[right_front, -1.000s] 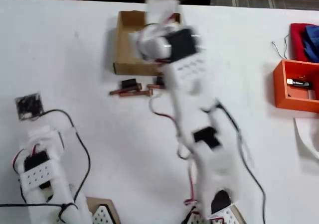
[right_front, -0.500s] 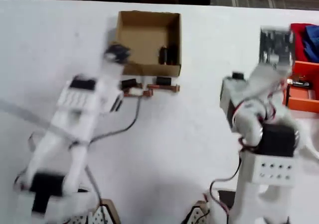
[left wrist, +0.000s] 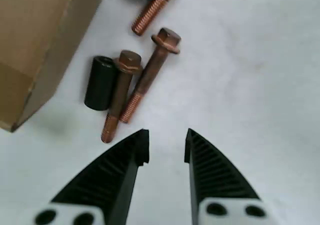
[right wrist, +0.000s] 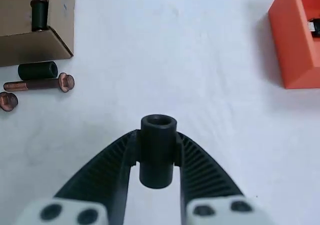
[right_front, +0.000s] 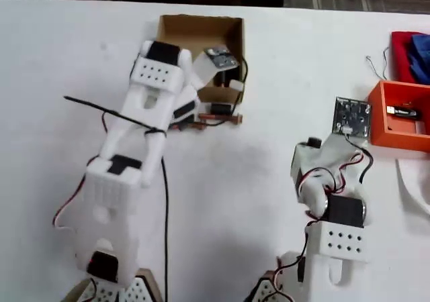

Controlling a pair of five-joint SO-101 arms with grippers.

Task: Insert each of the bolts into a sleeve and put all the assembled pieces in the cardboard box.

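Observation:
My left gripper [left wrist: 166, 146] is open and hovers just short of two loose copper bolts [left wrist: 142, 82] lying side by side. A black sleeve [left wrist: 101, 82] lies against them, next to the cardboard box [left wrist: 35, 45]. A third bolt [left wrist: 150, 12] lies farther off. In the high view the left gripper [right_front: 183, 117] is at the box's [right_front: 168, 40] front wall, by the bolts [right_front: 218, 119]. My right gripper [right wrist: 158, 157] is shut on an upright black sleeve [right wrist: 158, 150] above bare table, at mid-right [right_front: 310, 146]. An assembled piece [right wrist: 39, 12] stands inside the box [right wrist: 30, 45].
An orange tray [right_front: 396, 124] with a small dark item sits at the right edge, with red and blue cloth [right_front: 410, 54] behind it. In the right wrist view another sleeve [right wrist: 37, 70] and bolt [right wrist: 37, 84] lie before the box. Open table lies between the arms.
The right arm drew back from the box to the right side of the table. The left arm rose from the near left and swung to the bolts in front of the box.

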